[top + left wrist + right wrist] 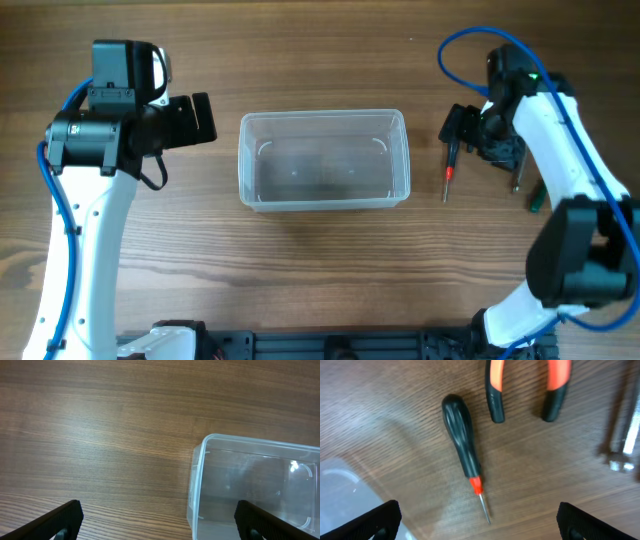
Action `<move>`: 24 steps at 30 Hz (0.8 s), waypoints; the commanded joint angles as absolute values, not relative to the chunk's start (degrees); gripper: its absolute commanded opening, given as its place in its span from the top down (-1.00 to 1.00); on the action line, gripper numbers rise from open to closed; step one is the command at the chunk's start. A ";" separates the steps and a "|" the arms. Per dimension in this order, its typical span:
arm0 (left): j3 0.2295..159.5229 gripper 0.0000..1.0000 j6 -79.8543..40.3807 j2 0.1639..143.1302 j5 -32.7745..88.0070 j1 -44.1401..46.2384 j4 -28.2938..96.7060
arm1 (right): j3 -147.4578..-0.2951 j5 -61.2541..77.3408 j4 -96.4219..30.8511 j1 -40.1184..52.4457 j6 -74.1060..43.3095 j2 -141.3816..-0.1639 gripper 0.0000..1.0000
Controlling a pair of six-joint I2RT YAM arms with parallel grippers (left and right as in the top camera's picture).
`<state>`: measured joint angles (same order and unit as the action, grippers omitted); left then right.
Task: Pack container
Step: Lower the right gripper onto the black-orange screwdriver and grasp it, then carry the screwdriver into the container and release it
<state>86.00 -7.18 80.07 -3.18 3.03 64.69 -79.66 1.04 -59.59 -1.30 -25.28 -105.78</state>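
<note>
Overhead, the clear rectangular plastic container with rounded corners sits mid-way across the wooden table. The left pincer is just beside its left end, spread wide and holding nothing. In the right wrist view, the right pincer is likewise wide open and empty above a black-handled screwdriver with a red collar, lying beside orange-and-black plier handles.

Beneath the wide-spread right gripper, a screwdriver is laid, with bare table on both sides; pliers are set just beyond. Beneath the left gripper, bare table is bounded by the container beside one finger.
</note>
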 commanded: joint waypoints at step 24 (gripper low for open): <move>86.26 -1.00 -7.94 80.31 -2.83 2.72 64.79 | -80.14 4.36 -52.93 -1.41 -16.56 -119.87 0.16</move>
<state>86.00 -7.18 80.07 -3.18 3.03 64.73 -79.77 2.98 -53.06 -1.34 -18.52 -117.99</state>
